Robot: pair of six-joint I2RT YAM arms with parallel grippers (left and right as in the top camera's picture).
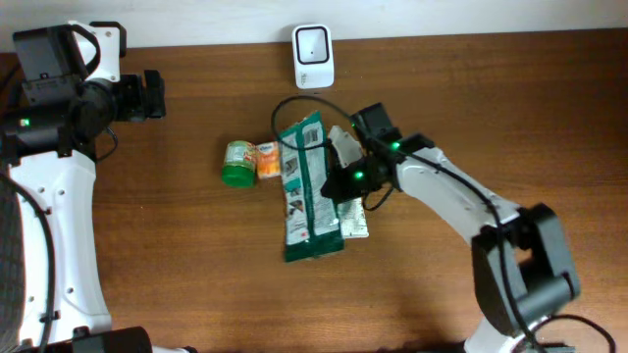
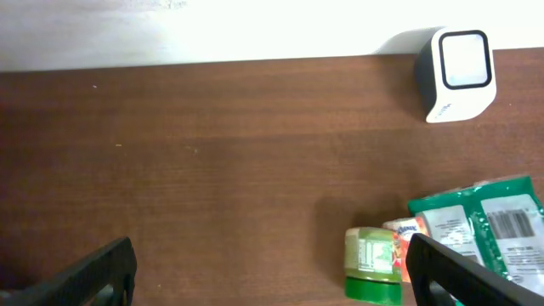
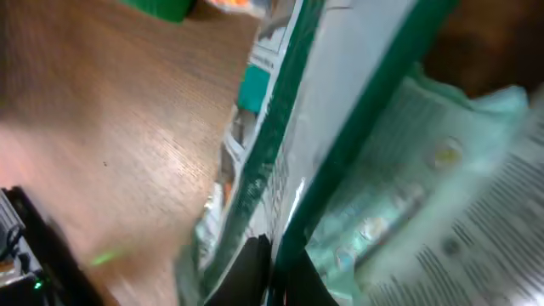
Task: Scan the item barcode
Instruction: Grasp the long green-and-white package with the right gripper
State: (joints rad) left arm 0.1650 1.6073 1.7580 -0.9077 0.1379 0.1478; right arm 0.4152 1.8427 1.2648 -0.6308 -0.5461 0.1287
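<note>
Mid-bench, right gripper clamped shut on right edge of green pouch. Pouch lies lengthwise on bench, barcode face up near its far end. Pouch overlaps white pack on its right; orange packet and green-lidded jar sit just beside its left edge. White scanner stands at back edge of bench, apart from pouch. Left gripper hovers far left, jaws spread wide, holding nothing.
</note>
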